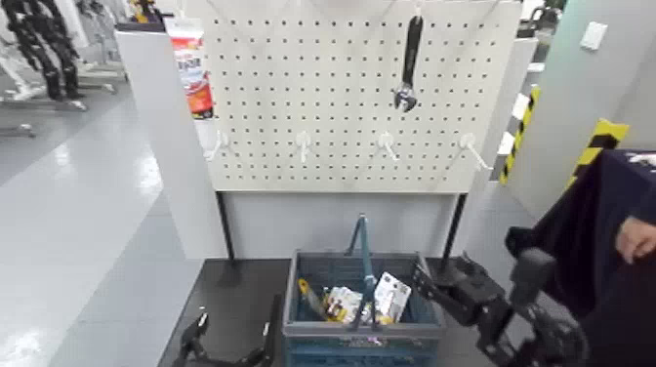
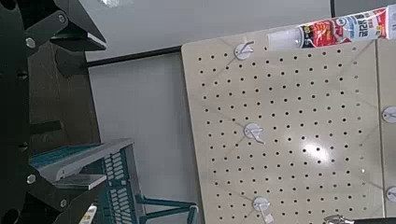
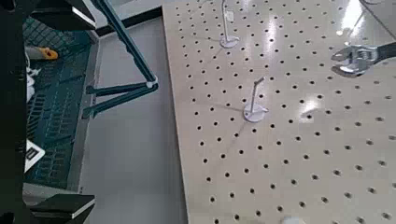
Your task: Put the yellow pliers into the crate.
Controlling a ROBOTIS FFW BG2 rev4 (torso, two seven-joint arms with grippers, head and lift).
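The yellow pliers (image 1: 327, 303) lie beside a printed card inside the blue-grey crate (image 1: 298, 327), toward its left half; one yellow handle end (image 3: 42, 54) shows in the right wrist view. My right gripper (image 1: 434, 278) hangs open and holds nothing, just off the crate's right rim and above it. The crate (image 3: 58, 107) is seen past its spread fingers (image 3: 56, 14). My left gripper (image 1: 231, 342) rests low to the left of the crate, its fingers (image 2: 70, 28) wide apart and holding nothing.
A small white card packet (image 1: 391, 296) leans in the crate's right half, beside the tall blue hoop handle (image 1: 363, 254). Behind stands a white pegboard (image 1: 332, 98) with a black wrench (image 1: 408, 63), a tube (image 1: 192, 68) and bare hooks. A person's dark sleeve and hand (image 1: 635, 239) are at the right.
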